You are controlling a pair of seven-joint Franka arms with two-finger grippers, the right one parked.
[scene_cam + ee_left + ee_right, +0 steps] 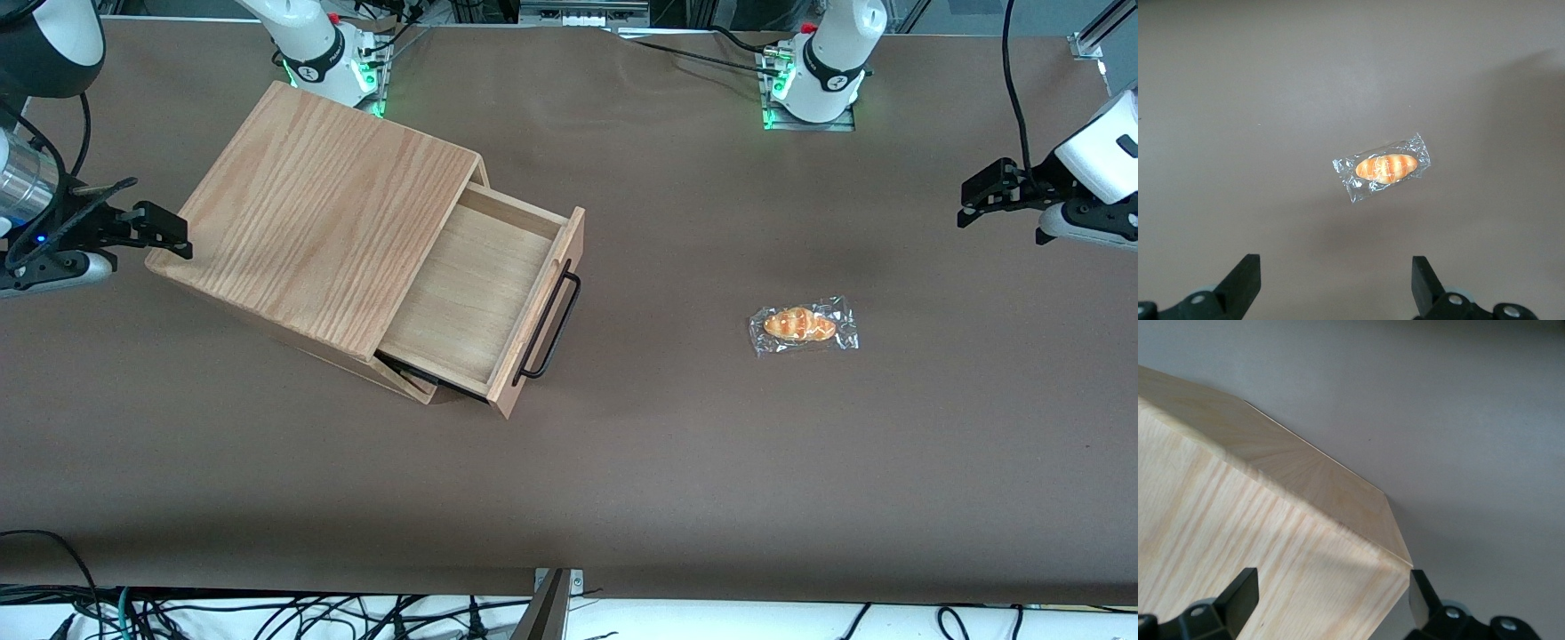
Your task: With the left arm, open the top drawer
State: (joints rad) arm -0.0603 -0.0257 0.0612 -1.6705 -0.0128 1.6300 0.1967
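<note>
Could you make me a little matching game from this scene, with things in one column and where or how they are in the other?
Things:
1. top drawer
2. wrapped bread roll
3. left arm's hand
4. black bar handle

States:
A. open, hovering above the table
B. pulled out, nothing inside
C. fixed on the drawer front
D. lying on the brown table

Pairs: 1-B, 2-D, 3-A, 4-C

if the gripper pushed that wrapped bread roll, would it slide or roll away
The roll lies flat in crinkled clear wrap, so it would probably slide, not roll. It looks light; the loose film may slip. The open gripper hangs apart from it, toward the working arm's end.
</note>
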